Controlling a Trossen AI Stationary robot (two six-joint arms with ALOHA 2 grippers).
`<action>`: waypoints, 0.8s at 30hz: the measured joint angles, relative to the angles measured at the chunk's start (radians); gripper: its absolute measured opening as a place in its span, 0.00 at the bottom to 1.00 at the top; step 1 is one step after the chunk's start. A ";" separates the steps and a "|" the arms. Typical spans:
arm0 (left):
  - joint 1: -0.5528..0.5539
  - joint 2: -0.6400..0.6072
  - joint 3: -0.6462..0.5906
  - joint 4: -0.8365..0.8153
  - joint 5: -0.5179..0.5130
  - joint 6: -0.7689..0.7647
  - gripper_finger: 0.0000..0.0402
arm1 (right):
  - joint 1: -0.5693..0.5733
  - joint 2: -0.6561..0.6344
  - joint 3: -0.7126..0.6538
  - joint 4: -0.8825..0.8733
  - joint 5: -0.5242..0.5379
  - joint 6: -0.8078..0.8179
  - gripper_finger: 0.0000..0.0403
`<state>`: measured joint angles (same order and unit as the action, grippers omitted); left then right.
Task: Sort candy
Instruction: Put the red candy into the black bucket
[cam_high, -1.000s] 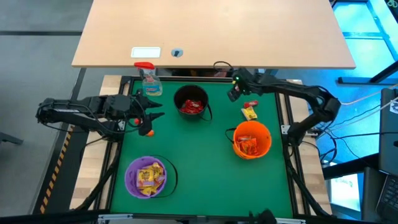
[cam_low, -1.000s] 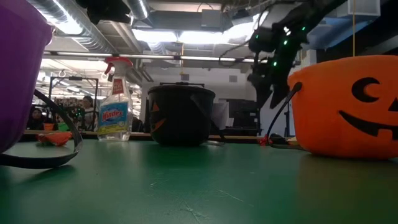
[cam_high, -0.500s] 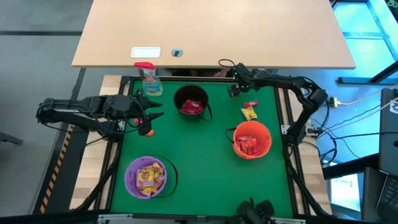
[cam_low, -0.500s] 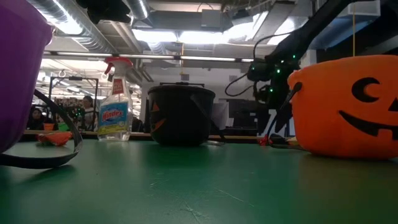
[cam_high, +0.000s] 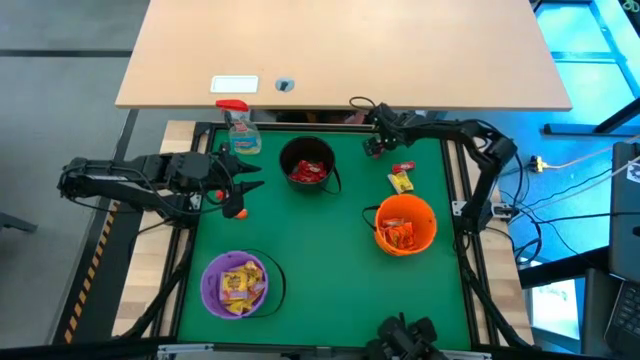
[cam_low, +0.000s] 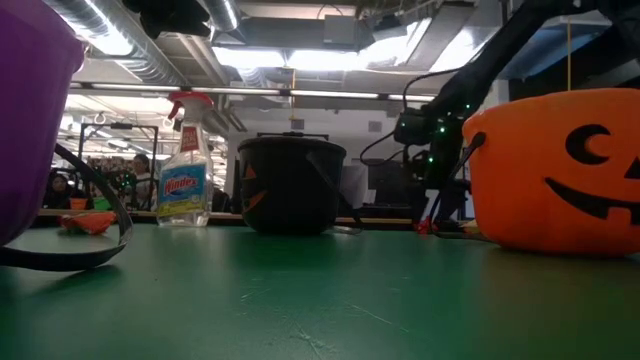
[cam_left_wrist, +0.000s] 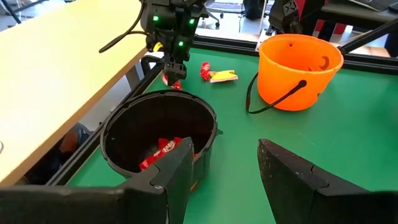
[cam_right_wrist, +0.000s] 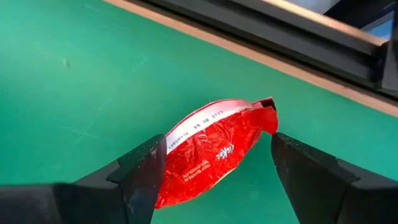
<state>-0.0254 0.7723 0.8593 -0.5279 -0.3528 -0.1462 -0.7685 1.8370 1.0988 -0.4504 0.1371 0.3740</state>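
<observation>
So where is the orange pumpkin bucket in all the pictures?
High view: orange bucket on the right of the green table.
Low view: orange bucket big at the right edge, face showing.
Left wrist view: orange bucket on the far side of the table.
Right wrist view: not in it.
Shared landmark: the black bucket, beside it in the other three views.
</observation>
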 joint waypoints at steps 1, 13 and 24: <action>0.000 0.000 0.000 0.000 0.001 -0.004 0.42 | 0.000 0.007 0.000 0.000 0.000 0.003 0.71; -0.004 0.000 0.000 0.002 0.007 -0.029 0.42 | 0.001 0.038 0.003 0.005 -0.070 0.020 0.50; -0.018 0.000 0.000 -0.003 0.030 -0.030 0.42 | 0.002 0.038 0.003 -0.007 -0.108 0.032 0.14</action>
<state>-0.0432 0.7723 0.8593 -0.5308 -0.3226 -0.1765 -0.7670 1.8748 1.1015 -0.4571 0.0294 0.4063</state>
